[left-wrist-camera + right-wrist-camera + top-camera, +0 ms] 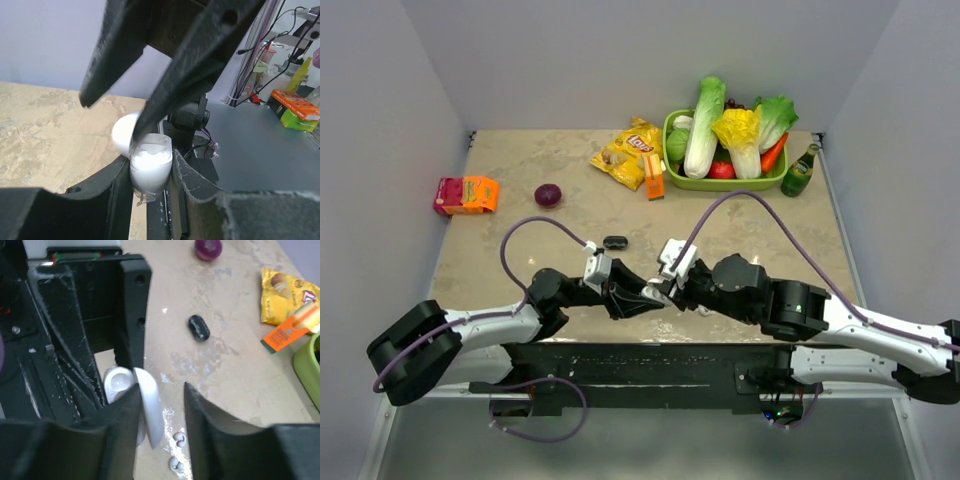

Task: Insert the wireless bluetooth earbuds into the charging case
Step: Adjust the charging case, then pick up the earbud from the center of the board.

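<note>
My left gripper (642, 298) is shut on the base of a white pill-shaped charging case (150, 167), held with its cavities facing up and its lid (124, 134) swung open. My right gripper (160, 390) is open right at that case. One of its fingers (127, 405) sits between the base (116, 382) and the open lid (150, 407). Two white-grey earbuds (178, 438) lie on the table far below my grippers. A closed black case (615, 242) lies further back on the table. The black earbuds are out of view.
A green basket (725, 182) of vegetables stands at the back right, with a green bottle (800, 170) beside it. A yellow chip bag (628, 150), a small orange packet (654, 182), a purple onion (548, 194) and a red-orange box (466, 194) lie along the back.
</note>
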`<control>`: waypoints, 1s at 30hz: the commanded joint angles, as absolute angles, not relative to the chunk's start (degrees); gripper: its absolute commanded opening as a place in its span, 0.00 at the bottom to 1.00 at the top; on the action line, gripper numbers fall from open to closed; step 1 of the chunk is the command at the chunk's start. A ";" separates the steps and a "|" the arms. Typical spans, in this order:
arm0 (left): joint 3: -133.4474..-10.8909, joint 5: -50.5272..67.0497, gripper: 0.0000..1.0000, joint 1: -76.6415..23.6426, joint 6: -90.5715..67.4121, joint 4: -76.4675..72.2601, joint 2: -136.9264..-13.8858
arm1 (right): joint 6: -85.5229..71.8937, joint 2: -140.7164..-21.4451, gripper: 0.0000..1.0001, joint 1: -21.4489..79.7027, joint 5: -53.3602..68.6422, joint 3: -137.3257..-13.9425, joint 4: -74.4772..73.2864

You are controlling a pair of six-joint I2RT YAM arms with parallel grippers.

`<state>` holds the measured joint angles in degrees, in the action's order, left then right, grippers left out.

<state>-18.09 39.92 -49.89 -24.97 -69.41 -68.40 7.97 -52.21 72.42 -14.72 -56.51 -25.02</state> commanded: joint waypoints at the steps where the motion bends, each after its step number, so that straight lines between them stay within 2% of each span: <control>1: -16.62 38.67 0.00 -49.92 -25.49 -76.72 -68.64 | 1.59 -48.52 0.50 71.81 -22.14 -56.69 -17.85; 2: -16.44 37.89 0.00 -49.92 -25.49 -76.90 -68.47 | 0.45 -47.47 0.56 71.02 -22.76 -56.86 -17.41; 5: -15.47 35.70 0.00 -49.92 -24.96 -76.47 -67.51 | -5.33 -44.84 0.65 69.36 -28.44 -56.17 -16.17; 9: -11.88 27.79 0.00 -49.92 -23.03 -76.72 -63.91 | -14.74 -43.59 0.65 65.05 -37.96 -53.36 -19.06; 13: -4.41 18.91 0.00 -50.01 -22.59 -81.03 -57.77 | -26.07 -45.26 0.65 61.09 -38.67 -48.53 -22.94; 15: -2.47 15.57 0.00 -50.10 -22.33 -80.51 -55.73 | -28.99 -47.18 0.64 60.56 -35.71 -44.92 -23.20; 18: -1.24 13.98 0.00 -50.27 -21.97 -79.19 -52.91 | -32.78 -52.18 0.56 59.15 -30.61 -40.70 -21.89; 19: -0.97 13.71 0.00 -50.36 -22.06 -79.28 -52.21 | -34.35 -53.34 0.49 58.89 -29.98 -39.82 -21.45; 22: 0.00 13.45 0.00 -50.45 -22.50 -79.63 -51.33 | -35.41 -57.38 0.38 58.89 -27.07 -36.48 -17.94; 24: 1.31 13.45 0.00 -50.54 -22.94 -79.54 -50.89 | -35.59 -59.06 0.38 58.80 -26.63 -35.34 -16.88; 25: 1.58 13.45 0.00 -50.45 -23.03 -79.63 -50.45 | -35.68 -60.45 0.42 58.80 -26.80 -35.07 -16.96; 27: 2.54 13.45 0.00 -50.54 -23.38 -79.54 -49.92 | -35.86 -61.43 0.44 58.54 -26.98 -34.19 -16.88; 29: 3.16 13.27 0.00 -50.54 -23.47 -79.45 -49.13 | -36.21 -62.31 0.43 57.57 -26.19 -33.32 -16.44; 30: 3.60 13.27 0.00 -50.54 -23.55 -79.37 -48.96 | -36.38 -62.58 0.40 57.22 -26.02 -33.14 -16.26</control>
